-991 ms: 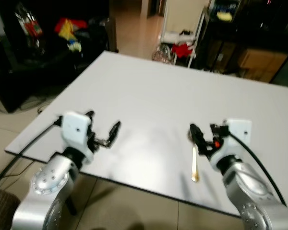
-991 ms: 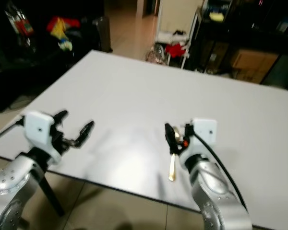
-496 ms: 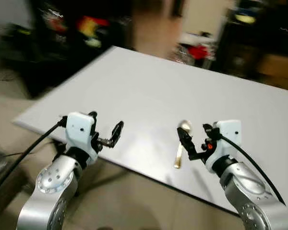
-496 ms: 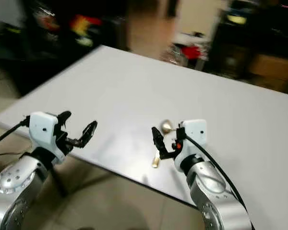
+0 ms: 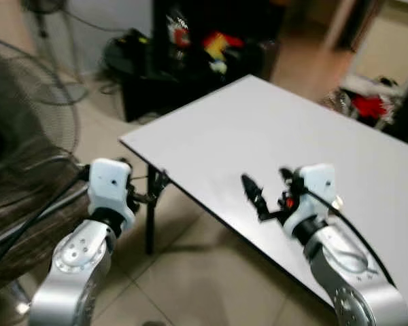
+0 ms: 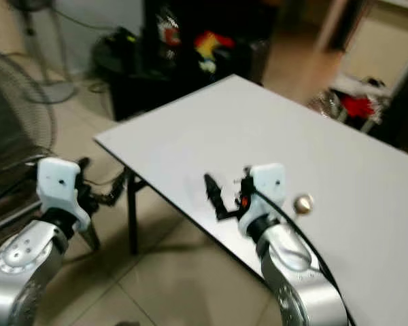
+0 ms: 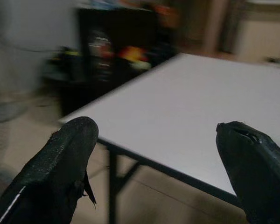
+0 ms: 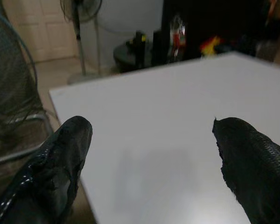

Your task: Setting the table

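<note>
One white rectangular desk (image 5: pixel 279 129). One gold metal spoon (image 6: pixel 302 202), only its bowl visible. Two black two-fingered grippers: left gripper (image 5: pixel 146 195), right gripper (image 5: pixel 266 197). Possibly one wire floor fan (image 5: pixel 20 129), blurred.

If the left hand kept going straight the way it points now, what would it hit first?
Probably the dark furniture beyond the white table. The left hand, fingers open, hangs off the table over the floor and points level, out over the table top; depth is unclear.
</note>
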Controlling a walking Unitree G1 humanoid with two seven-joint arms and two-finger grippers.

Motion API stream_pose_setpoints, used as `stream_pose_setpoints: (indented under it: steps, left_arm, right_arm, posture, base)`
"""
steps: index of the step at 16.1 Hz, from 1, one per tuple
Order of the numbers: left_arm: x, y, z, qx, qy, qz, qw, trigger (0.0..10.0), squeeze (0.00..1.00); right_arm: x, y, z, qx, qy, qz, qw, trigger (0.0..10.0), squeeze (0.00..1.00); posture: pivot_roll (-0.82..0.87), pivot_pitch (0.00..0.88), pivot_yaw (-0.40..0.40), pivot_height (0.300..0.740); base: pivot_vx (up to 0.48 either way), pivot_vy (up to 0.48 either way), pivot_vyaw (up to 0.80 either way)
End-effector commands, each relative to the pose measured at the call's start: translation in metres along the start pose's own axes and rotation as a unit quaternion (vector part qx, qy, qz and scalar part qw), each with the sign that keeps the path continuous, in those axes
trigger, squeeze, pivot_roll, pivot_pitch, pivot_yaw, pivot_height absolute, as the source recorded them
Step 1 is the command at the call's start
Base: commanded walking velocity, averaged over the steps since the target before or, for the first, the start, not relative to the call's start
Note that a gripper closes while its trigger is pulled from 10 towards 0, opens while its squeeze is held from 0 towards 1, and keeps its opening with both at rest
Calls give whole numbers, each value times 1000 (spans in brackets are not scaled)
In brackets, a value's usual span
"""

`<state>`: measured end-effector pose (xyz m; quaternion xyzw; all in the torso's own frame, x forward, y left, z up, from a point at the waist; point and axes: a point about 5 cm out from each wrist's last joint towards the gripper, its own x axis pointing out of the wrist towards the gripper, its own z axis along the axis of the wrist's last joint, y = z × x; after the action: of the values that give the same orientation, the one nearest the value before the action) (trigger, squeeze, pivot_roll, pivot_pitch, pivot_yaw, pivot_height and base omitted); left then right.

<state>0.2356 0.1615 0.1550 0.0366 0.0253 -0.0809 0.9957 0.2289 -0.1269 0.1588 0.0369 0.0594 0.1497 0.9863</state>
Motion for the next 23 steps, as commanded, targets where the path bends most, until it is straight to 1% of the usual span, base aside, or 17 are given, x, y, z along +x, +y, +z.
stream_pose_setpoints:
  steps: [1,2,3,4,5,6,8,11,13,15,16,18,19,20,21,22,23]
  left_arm:
    - [2,-1,3,-2,-14,11,1000,10000,0]
    - [2,-1,3,-5,-19,24,1000,10000,0]
    - [1,-1,0,-12,-7,45,999,10000,0]
    - [0,-4,-4,-44,23,30,998,10000,0]
    - [0,-7,-4,-67,29,2,997,10000,0]
    - [-2,-8,-6,-78,34,-13,996,10000,0]
    - [-3,-11,-3,-53,24,-37,998,10000,0]
    - [-3,-13,0,-66,22,-45,997,10000,0]
    - [-3,-11,-1,-65,37,-42,996,10000,0]
    - [-4,-5,-11,-68,77,-18,995,10000,0]
    - [-5,-3,-14,-59,99,-14,993,10000,0]
    - [-6,-3,-18,-61,117,-15,991,10000,0]
    - [-8,-2,-23,-58,143,-13,988,10000,0]
    - [-8,-1,-25,-55,151,-2,987,10000,0]
    - [-8,-1,-25,-57,154,8,986,10000,0]
    - [-6,-1,-20,-59,133,26,989,10000,0]
    - [-3,0,-16,-37,104,32,993,10000,0]
  right_arm:
    - [0,-9,-2,-8,4,-25,1000,10000,1000]
    - [0,-9,-2,-7,4,-27,1000,10000,1000]
    - [0,-11,-1,-6,1,-29,1000,10000,1000]
    - [0,-11,-1,-4,-2,-31,1000,10000,1000]
    - [0,-11,-2,-3,-3,-32,999,10000,1000]
    - [0,-10,-3,2,-5,-31,1000,10000,1000]
    - [0,-8,-3,5,-6,-27,1000,10000,1000]
    - [0,-8,-3,7,-7,-28,1000,10000,1000]
    - [0,-9,-4,8,-8,-29,1000,10000,1000]
    - [0,-10,-4,10,-8,-32,999,10000,1000]
    - [0,-10,-5,11,-7,-34,999,10000,1000]
    - [-1,-11,-6,19,-2,-38,999,10000,1000]
    - [-1,-11,-6,26,-1,-38,999,10000,1000]
    - [-1,-10,-6,30,0,-36,999,10000,1000]
    - [-1,-10,-7,31,1,-34,999,10000,1000]
    - [-1,-9,-7,33,2,-31,999,10000,1000]
    - [-1,-10,-7,32,3,-31,999,10000,1000]
  posture:
    - [65,0,-72,740]
    - [65,0,-72,740]
    - [65,0,-72,740]
    - [60,0,-72,740]
    - [58,0,-72,740]
    - [60,0,-73,740]
    - [61,0,-73,740]
    - [62,0,-74,740]
    - [60,0,-72,740]
    - [61,0,-72,740]
    - [61,0,-71,740]
    - [61,0,-70,740]
    - [60,0,-69,740]
    - [60,0,-68,740]
    - [60,0,-68,740]
    - [56,0,-68,740]
    - [56,0,-68,740]
  base:
    - [0,0,800]
    - [0,0,800]
    - [0,0,800]
    - [0,0,800]
    - [0,0,800]
    - [0,0,800]
    - [0,0,800]
    - [0,0,800]
    - [0,0,800]
    - [0,0,800]
    - [0,0,800]
    - [0,0,800]
    - [0,0,800]
    - [0,0,800]
    - [0,0,800]
    - [0,0,800]
    - [0,0,800]
